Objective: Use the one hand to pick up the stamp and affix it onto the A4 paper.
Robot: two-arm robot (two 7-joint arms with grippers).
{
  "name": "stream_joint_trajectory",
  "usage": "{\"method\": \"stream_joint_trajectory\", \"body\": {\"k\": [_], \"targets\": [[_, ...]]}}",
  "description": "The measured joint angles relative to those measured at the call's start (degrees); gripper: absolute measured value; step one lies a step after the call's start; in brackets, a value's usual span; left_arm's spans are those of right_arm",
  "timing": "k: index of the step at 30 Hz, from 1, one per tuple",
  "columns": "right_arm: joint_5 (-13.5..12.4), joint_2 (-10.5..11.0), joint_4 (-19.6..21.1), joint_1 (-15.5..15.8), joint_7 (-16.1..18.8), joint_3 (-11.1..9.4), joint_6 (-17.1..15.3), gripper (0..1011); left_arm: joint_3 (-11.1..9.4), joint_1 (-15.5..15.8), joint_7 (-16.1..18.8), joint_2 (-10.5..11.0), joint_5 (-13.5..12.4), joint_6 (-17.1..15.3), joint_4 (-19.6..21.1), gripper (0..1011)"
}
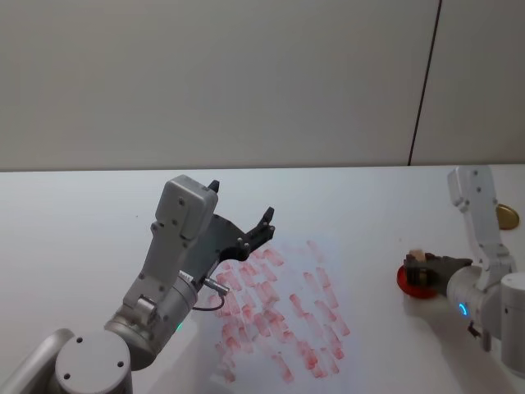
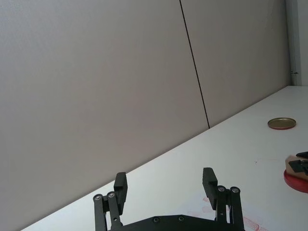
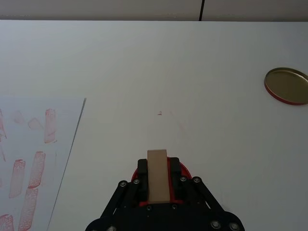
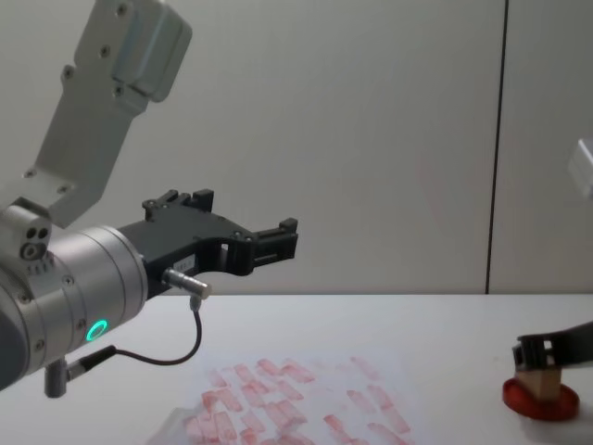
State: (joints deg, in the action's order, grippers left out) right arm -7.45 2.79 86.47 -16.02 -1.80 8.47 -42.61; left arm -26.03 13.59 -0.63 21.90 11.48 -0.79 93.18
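Note:
The stamp (image 3: 157, 174), a small tan wooden block, stands upright over a flat round red dish (image 1: 408, 281), and my right gripper (image 3: 158, 179) is shut on it from both sides. In the head view the stamp (image 1: 416, 258) is at the table's right, and in the chest view the stamp (image 4: 539, 382) sits on the red dish (image 4: 541, 400) at the lower right. The A4 paper (image 1: 283, 308), white and covered with pinkish-red prints, lies in the middle of the table. My left gripper (image 1: 243, 218) hangs open above the paper's far left corner, holding nothing.
A round gold lid (image 3: 287, 85) lies on the white table beyond the red dish, at the far right. The paper's right edge (image 3: 67, 159) lies a short way left of the dish. A grey wall stands behind the table.

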Motion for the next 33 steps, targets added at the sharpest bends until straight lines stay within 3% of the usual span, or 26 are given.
{"method": "stream_joint_trajectory", "body": {"k": [16,19,26,33], "targets": [[1.54,0.04,-0.34,0.00,1.37,-0.13,1.50,724,0.00,0.00,0.00,0.00,0.00,0.00,0.00,993],[2.40,0.07,0.54,0.19,1.83,0.09,2.58,854,0.00,0.00,0.00,0.00,0.00,0.00,0.00,993],[4.42,0.21,2.60,0.73,2.69,0.61,5.19,1001,0.00,0.00,0.00,0.00,0.00,0.00,0.00,993],[6.84,0.48,4.95,1.42,3.82,1.21,8.72,1001,0.00,0.00,0.00,0.00,0.00,0.00,0.00,993]]}}
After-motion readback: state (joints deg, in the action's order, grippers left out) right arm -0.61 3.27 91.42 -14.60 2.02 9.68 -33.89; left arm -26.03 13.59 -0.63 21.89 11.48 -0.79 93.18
